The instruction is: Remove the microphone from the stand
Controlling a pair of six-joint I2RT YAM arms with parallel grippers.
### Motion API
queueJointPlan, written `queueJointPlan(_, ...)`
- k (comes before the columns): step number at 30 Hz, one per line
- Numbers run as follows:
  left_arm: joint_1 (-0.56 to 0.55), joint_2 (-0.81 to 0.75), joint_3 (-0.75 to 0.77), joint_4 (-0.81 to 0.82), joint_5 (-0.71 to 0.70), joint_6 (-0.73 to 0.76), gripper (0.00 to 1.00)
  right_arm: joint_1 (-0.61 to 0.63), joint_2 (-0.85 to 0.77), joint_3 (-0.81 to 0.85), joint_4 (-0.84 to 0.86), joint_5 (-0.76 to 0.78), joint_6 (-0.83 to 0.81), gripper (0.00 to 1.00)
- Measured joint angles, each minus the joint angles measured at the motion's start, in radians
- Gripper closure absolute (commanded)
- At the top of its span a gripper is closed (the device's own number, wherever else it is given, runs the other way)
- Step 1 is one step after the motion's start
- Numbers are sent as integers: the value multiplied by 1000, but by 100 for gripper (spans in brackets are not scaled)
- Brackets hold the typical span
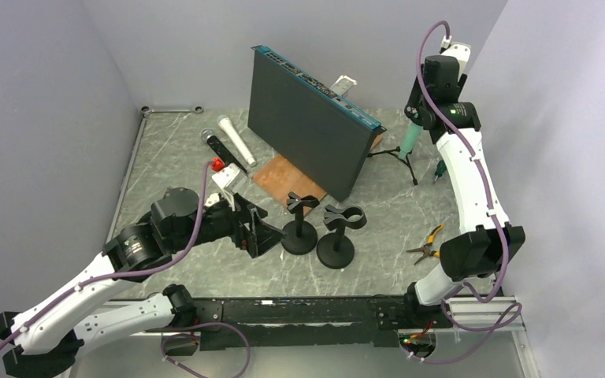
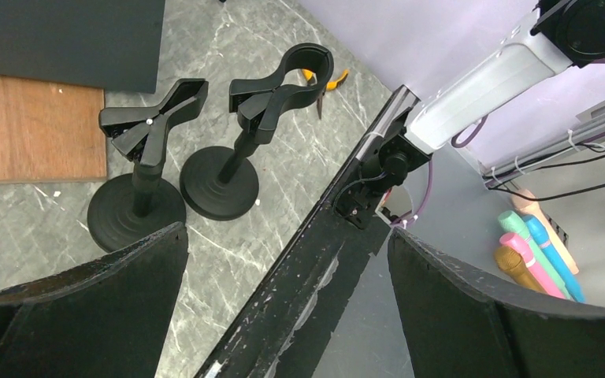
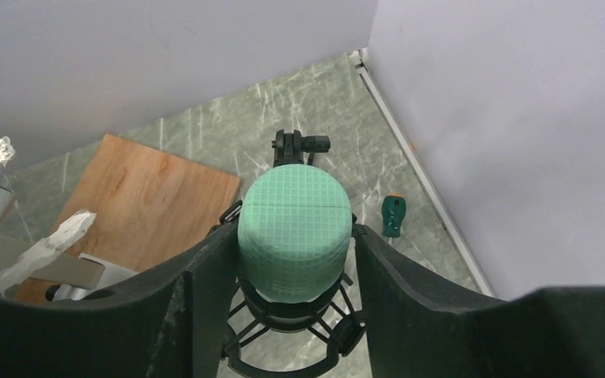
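Green foam-headed, grid-textured microphone (image 3: 294, 213): seated upright in black tripod shock-mount stand (image 3: 300, 145), upper right of overhead frame, on grey marbled tabletop (image 3: 228, 118). Removal apparently not begun; grasp and lift-out pending. Right hand (image 3: 293, 236): fingers apart, straddling microphone head from above, one on either side, close against it; firm contact not confirmable. Left hand (image 2: 287, 236): fingers apart, empty, lower left of overhead frame, well apart from microphone.

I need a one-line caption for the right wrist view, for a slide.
Right gripper straddling the green microphone, which sits in its black stand; grip contact not clear.
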Motion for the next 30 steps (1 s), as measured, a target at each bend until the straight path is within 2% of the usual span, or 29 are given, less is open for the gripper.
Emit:
queueJointPlan(6,0,18,1,0,0,-13,1,-3,1,-13,16,-8,-14,72)
queueJointPlan(9,0,31,5,0,0,-15,0,-3,2,-5,14,-8,-27,79)
queueJointPlan(22,0,91,7,11,4,-48,1,-4,2,175,14,-24,-121,95)
queueJointPlan(30,0,97,7,21,3,-62,1,-5,14,401,13,-37,-167,100)
